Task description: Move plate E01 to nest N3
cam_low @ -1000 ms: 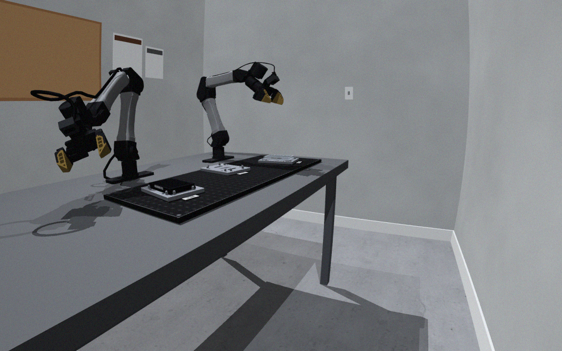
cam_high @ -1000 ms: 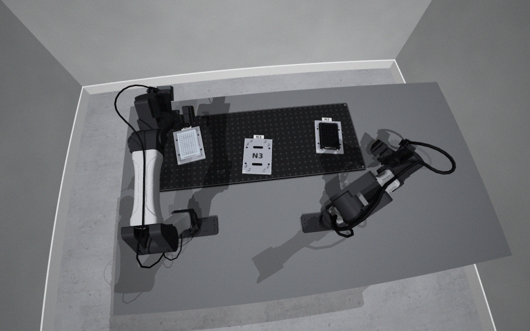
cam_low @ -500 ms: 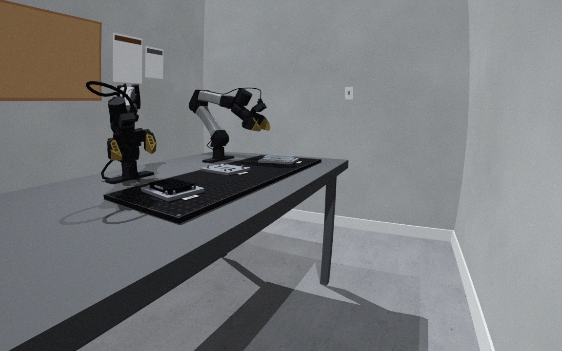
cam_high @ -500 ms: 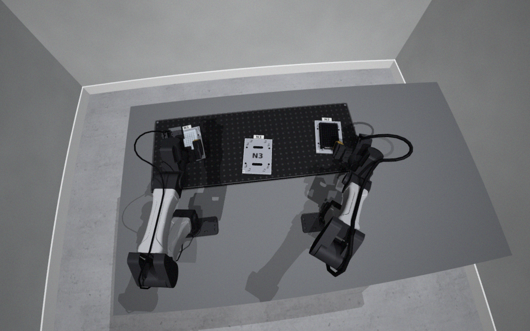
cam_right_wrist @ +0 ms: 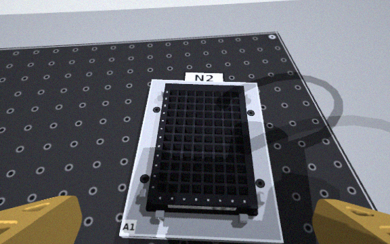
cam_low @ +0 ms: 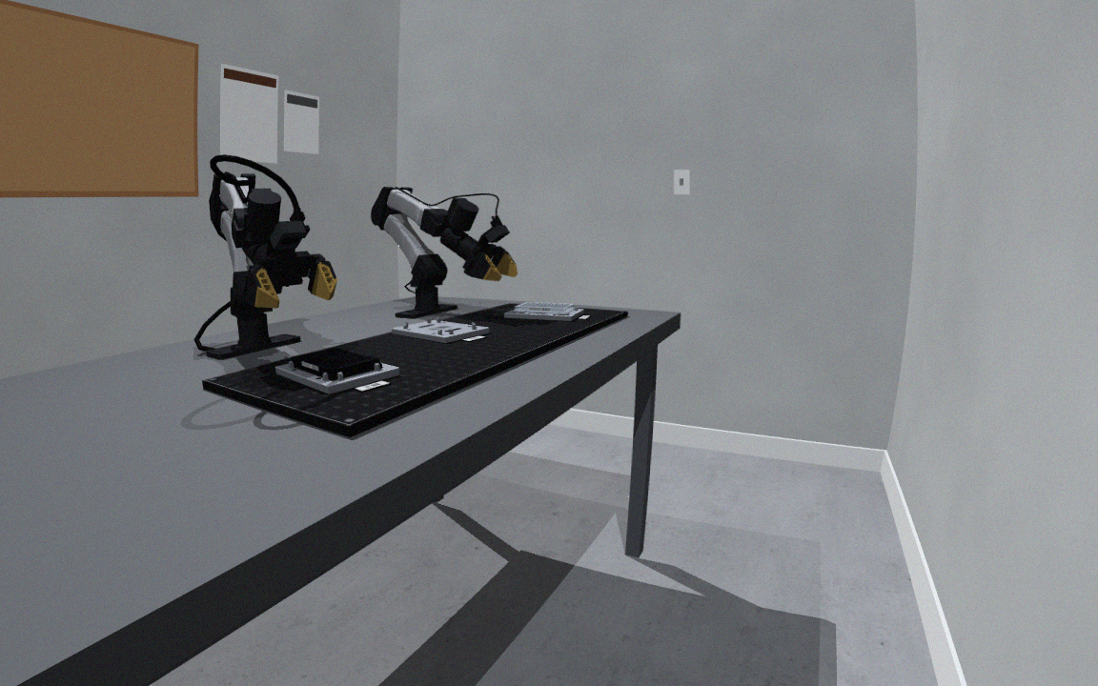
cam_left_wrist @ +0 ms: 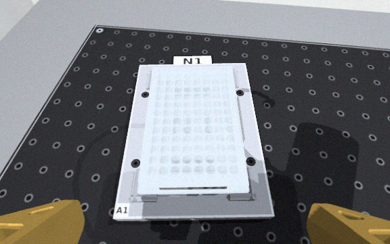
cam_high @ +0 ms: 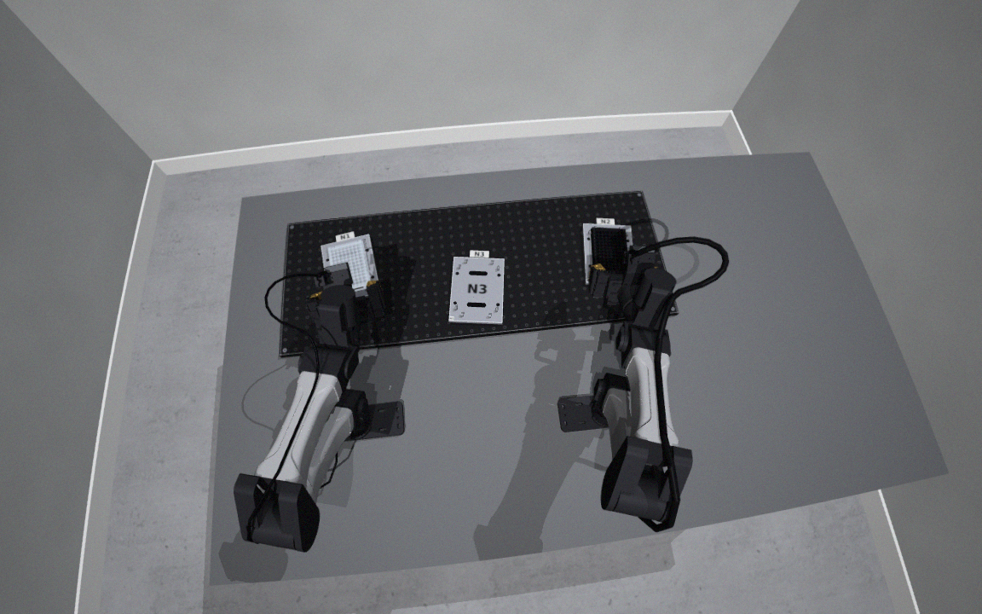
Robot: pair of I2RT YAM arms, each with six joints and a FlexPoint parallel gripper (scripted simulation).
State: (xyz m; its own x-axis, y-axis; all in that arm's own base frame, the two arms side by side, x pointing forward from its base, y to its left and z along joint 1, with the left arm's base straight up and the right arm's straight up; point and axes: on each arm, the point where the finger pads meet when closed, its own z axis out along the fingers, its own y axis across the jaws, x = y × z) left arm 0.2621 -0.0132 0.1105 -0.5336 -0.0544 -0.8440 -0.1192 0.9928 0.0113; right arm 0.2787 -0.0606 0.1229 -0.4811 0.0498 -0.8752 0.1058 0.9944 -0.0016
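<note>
White plate on N1, both grippers open

Well left of the middle nest N3 (cam_high: pixel 476 263) (cam_low: pixel 427 332), the left gripper (cam_high: pixel 344 290) (cam_low: pixel 501 271) (cam_left_wrist: pixel 195 212) hangs with jaws wide apart above the near end of nest N1 (cam_high: pixel 366 240) (cam_low: pixel 536 315) (cam_left_wrist: pixel 195 208), where the white plate (cam_high: pixel 355 257) (cam_low: pixel 544 306) (cam_left_wrist: pixel 193 129) lies. Well right of N3, the black plate (cam_high: pixel 610 246) (cam_low: pixel 337 361) (cam_right_wrist: pixel 203 146) lies on nest N2 (cam_high: pixel 587 256) (cam_low: pixel 333 383) (cam_right_wrist: pixel 202 228); the right gripper (cam_high: pixel 626 270) (cam_low: pixel 296 298) (cam_right_wrist: pixel 197 207) hangs above its near end, jaws also apart.
</note>
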